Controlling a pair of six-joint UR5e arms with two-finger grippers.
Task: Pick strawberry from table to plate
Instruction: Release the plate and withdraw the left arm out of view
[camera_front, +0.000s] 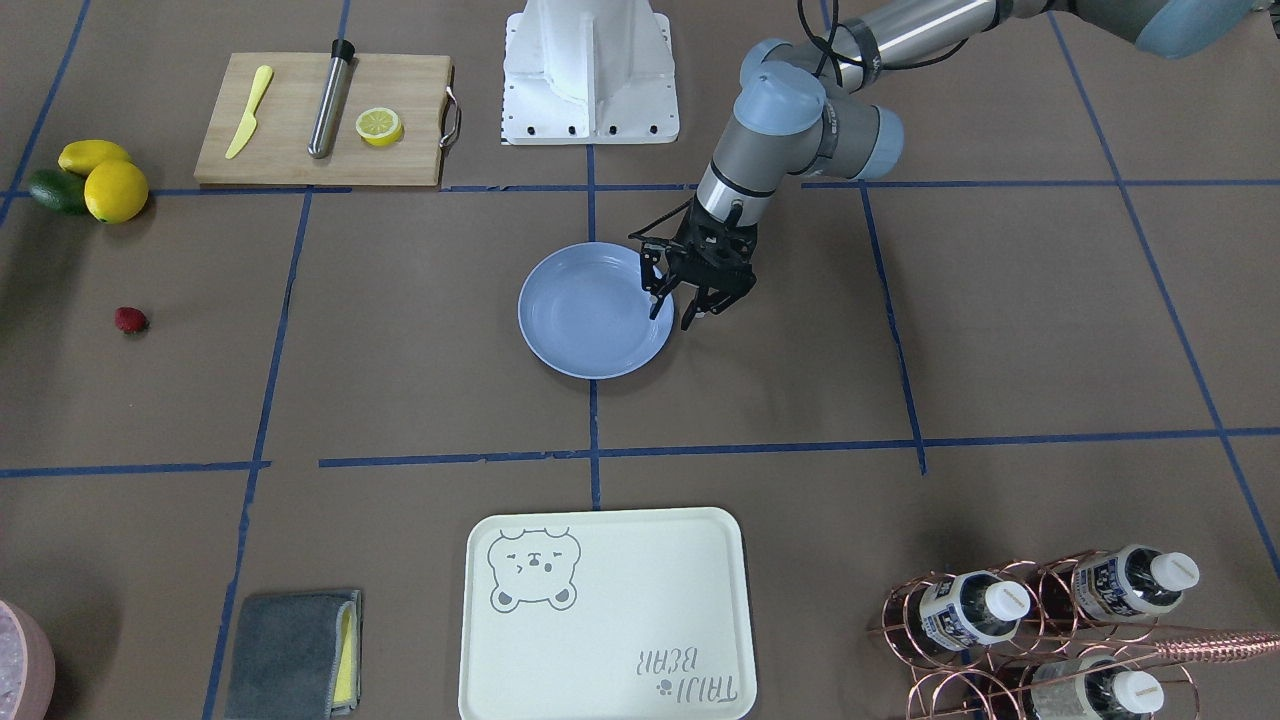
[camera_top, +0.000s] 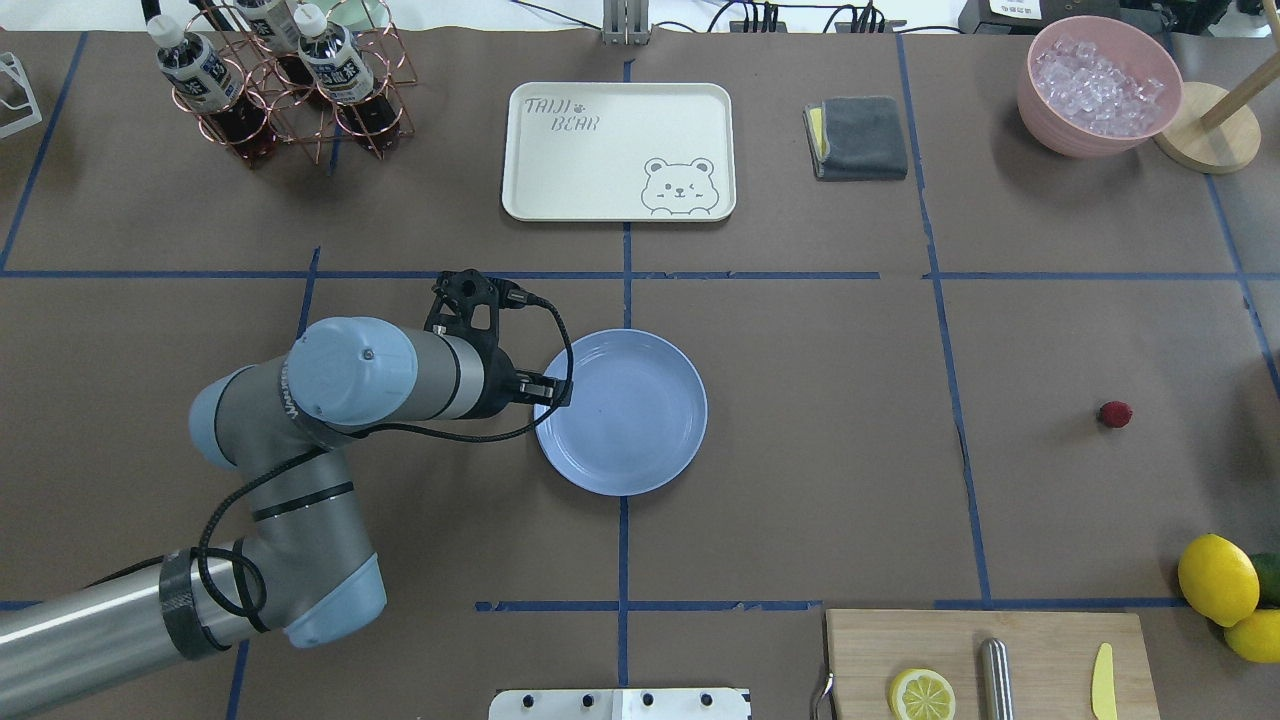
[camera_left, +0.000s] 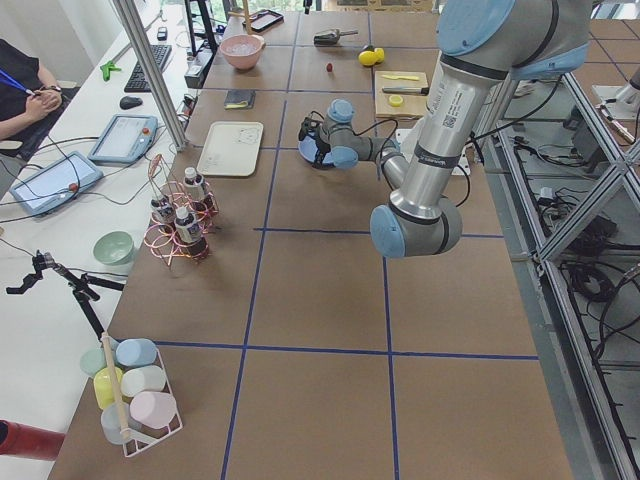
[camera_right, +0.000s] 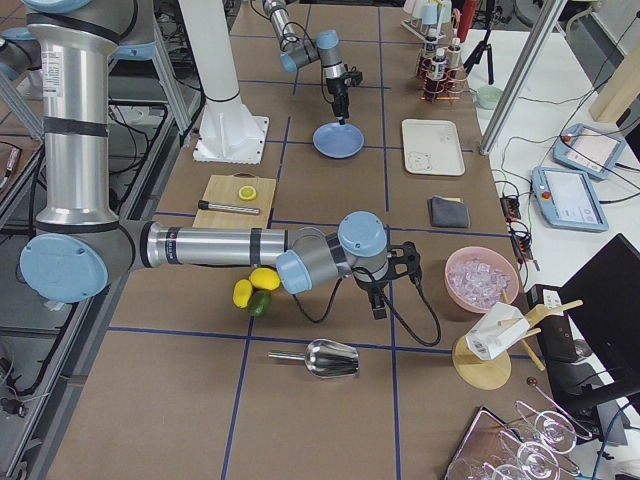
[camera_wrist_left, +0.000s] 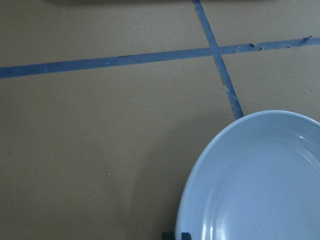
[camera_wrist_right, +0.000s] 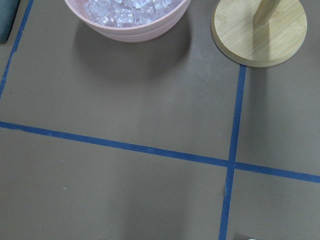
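Note:
The strawberry (camera_front: 131, 320) (camera_top: 1115, 414), small and dark red, lies alone on the brown table (camera_top: 820, 450), far out on my right side. The pale blue plate (camera_front: 590, 315) (camera_top: 630, 415) (camera_wrist_left: 260, 185) sits empty at the table's centre. My left gripper (camera_front: 672, 308) (camera_top: 550, 390) points down at the plate's edge, open, one finger over the plate's inside and the other outside the rim. My right gripper (camera_right: 378, 295) shows only in the exterior right view, low over the table near the ice bowl; I cannot tell if it is open or shut.
A cutting board (camera_top: 985, 660) carries a lemon half (camera_top: 922, 694), a metal rod and a yellow knife. Lemons (camera_top: 1217, 579) lie beside it. At the far side are a bear-print tray (camera_top: 618, 150), a grey cloth (camera_top: 858, 137), a bottle rack (camera_top: 270, 80) and a pink ice bowl (camera_top: 1098, 85).

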